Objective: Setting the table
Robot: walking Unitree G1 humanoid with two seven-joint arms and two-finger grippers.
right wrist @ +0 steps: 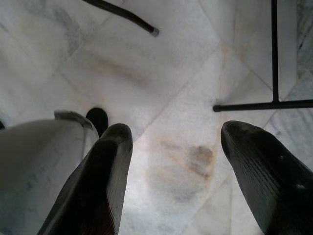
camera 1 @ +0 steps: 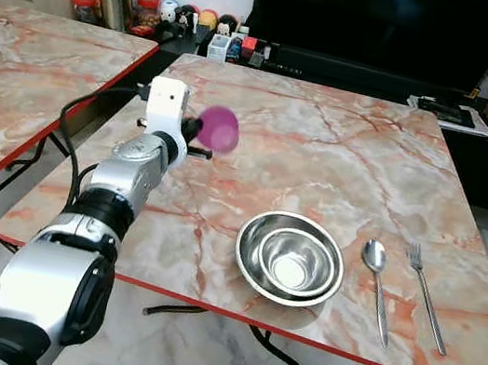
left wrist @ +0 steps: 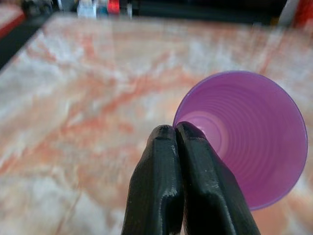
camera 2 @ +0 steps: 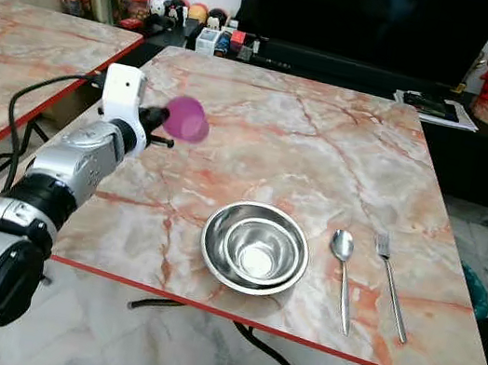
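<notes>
Purple plastic, a single cup (camera 1: 219, 128) hangs in the air over the left half of the marble table (camera 1: 344, 153), pinched at its rim by the left tool (left wrist: 176, 133). The wrist view shows the two black fingers (left wrist: 156, 181) pressed together with the cup wall clamped between them, one finger inside the mouth and one outside. That rim pinch leaves the cup tipped on its side, its mouth facing back along the arm, so it will probably need turning upright before it is set down.

Nearer the front edge, two nested steel bowls (camera 1: 289, 259) sit as the centre of a place setting, with a spoon (camera 1: 375, 281) and then a fork (camera 1: 425, 294) laid parallel toward the right edge. The bare marble behind or left of the bowls looks like the likely spot for the cup.

The right tool (right wrist: 173, 147) hangs idle over the floor, its fingers apart.
</notes>
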